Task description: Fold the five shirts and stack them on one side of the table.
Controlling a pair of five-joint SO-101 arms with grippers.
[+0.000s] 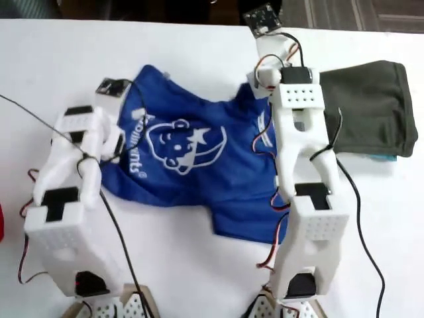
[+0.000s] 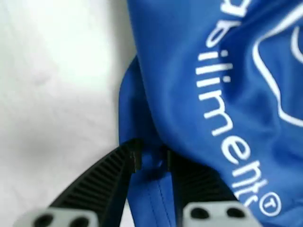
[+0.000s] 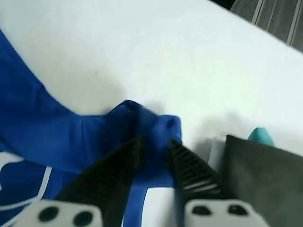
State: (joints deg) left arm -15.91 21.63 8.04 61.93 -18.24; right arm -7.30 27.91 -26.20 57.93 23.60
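Blue shirt (image 1: 192,165): print side up, rumpled, mid-table (image 1: 59,59), between the two arms. L to R:

- **Left gripper** (image 2: 150,163) pinches a hem at the shirt's left edge, cloth nipped btwn both fingers.
- **Printed chest** in the centre lies slack w/ creases.
- **Right gripper** (image 3: 152,146) pinches a bunched corner at the shirt's far right edge, fingers closed on the fold.
- **Dark folded shirt** (image 1: 368,109) sits just beside that corner, at the table's right side, w/ a teal item (image 3: 259,135) peeking from under it.

Step in hand (judged): a two-point grasp, prob. to spread the cloth or fold it over.

To do it well:
- Make both pinches firm, since a thin pinch may slip.
- Lift both sides evenly so the fabric comes taut w/o dragging.
- Carry the edges over together so the fold line runs straight.
- Steer the right side clear of the dark folded shirt so it isn't nudged.
- Release only once the cloth lies flat.
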